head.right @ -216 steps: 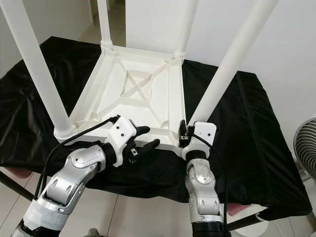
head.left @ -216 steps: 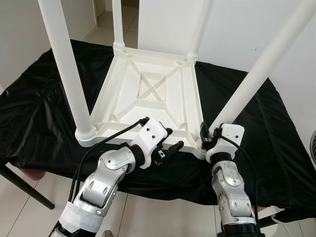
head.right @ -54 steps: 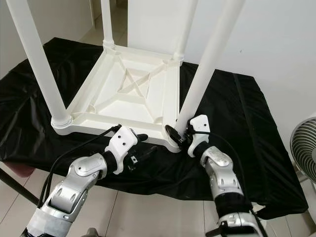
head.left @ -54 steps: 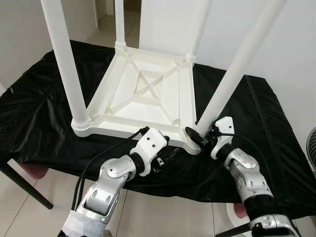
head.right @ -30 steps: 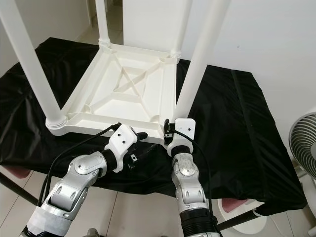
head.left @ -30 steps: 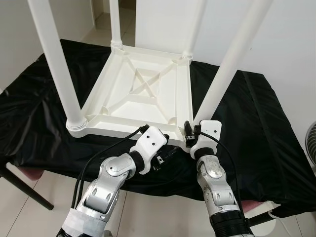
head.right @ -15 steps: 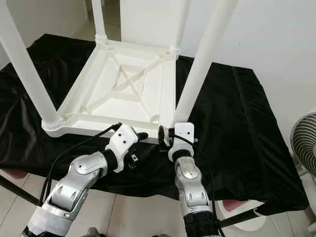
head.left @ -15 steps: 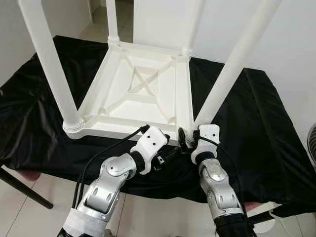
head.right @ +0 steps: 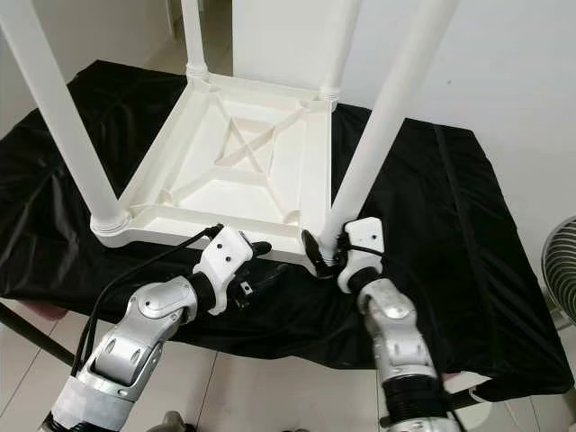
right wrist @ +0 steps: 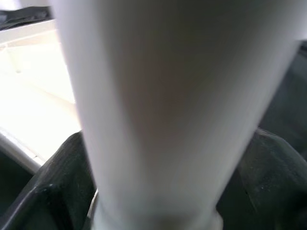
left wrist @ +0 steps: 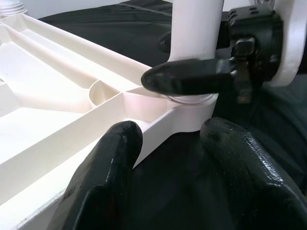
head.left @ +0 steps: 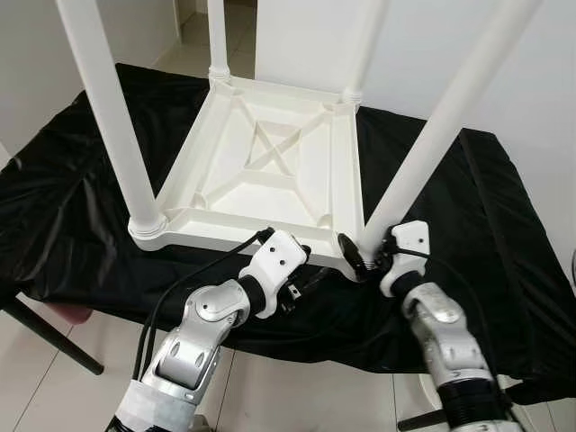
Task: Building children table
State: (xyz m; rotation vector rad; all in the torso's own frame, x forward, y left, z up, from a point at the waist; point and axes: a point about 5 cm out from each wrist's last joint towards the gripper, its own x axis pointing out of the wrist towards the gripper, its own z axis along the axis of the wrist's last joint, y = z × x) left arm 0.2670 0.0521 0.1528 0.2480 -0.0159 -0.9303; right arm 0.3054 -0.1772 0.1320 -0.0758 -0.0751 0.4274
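Note:
The white children's table [head.left: 270, 171] lies upside down on a black cloth, with its legs pointing up. My right gripper [head.left: 364, 256] is shut on the base of the near right leg [head.left: 432, 153], where it enters the corner socket. In the right wrist view this leg [right wrist: 168, 105] stands between the two black fingers [right wrist: 57, 182]. My left gripper [head.left: 310, 274] is open just in front of the tabletop's near edge, left of that corner. In the left wrist view its fingers [left wrist: 105, 182] are spread, with the corner socket [left wrist: 192, 112] beyond them.
The black cloth [head.left: 72, 207] covers a low support whose dark leg [head.left: 45, 337] reaches the tiled floor at left. A fan [head.right: 562, 270] stands at the far right. The near left leg [head.left: 112, 117] rises close to my left arm. A white wall lies behind.
My right forearm has swung out to the right while its gripper stays on the leg's base. The left gripper holds its place. The camera has shifted slightly.

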